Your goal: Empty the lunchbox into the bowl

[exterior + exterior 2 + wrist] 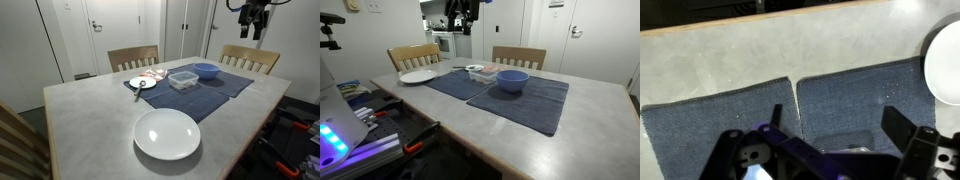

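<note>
My pincer (252, 22) hangs high over the table (85, 120), its two fingers (896, 124) spread apart with nothing between them. In both exterior views it sits well above everything laid out. The lunchbox (183, 79) lies far below my pincer and off to one side, on the blue mats (222, 88), upright, and well apart from my fingers. The bowl (206, 70) stands just beside the lunchbox, equally far beneath me. Straight under my pincer the wrist view shows the mats' seam, with the big white dish (946, 62) out past my fingertips at the edge.
</note>
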`<state>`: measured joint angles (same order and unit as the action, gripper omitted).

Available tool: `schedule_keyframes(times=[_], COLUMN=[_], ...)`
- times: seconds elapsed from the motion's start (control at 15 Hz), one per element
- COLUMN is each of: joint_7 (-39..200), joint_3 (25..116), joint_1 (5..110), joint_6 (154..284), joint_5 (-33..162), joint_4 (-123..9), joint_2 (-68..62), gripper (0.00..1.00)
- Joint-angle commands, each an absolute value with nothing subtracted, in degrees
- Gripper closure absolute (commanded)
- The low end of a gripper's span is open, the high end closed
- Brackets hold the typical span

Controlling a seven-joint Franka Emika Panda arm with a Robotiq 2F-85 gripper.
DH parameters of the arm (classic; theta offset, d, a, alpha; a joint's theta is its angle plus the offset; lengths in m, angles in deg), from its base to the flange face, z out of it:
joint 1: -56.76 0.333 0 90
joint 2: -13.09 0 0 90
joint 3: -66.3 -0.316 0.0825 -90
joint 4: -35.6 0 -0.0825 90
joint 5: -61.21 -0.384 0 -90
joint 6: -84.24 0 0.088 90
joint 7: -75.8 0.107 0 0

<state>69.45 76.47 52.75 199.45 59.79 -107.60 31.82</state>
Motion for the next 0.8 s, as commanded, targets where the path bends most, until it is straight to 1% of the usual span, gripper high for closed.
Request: schedule_keyframes(times=[0.0, 0.73], joint_7=[67.2, 77.3], joint_3=[75.2, 69.0], joint_1=[52.9, 55.2], joint_6=[197.7, 191.7], joint_5=[59.9, 63.5], joint_4=[-101.9, -84.4], joint_2=[24.9, 7.2], gripper=[0.0, 0.0])
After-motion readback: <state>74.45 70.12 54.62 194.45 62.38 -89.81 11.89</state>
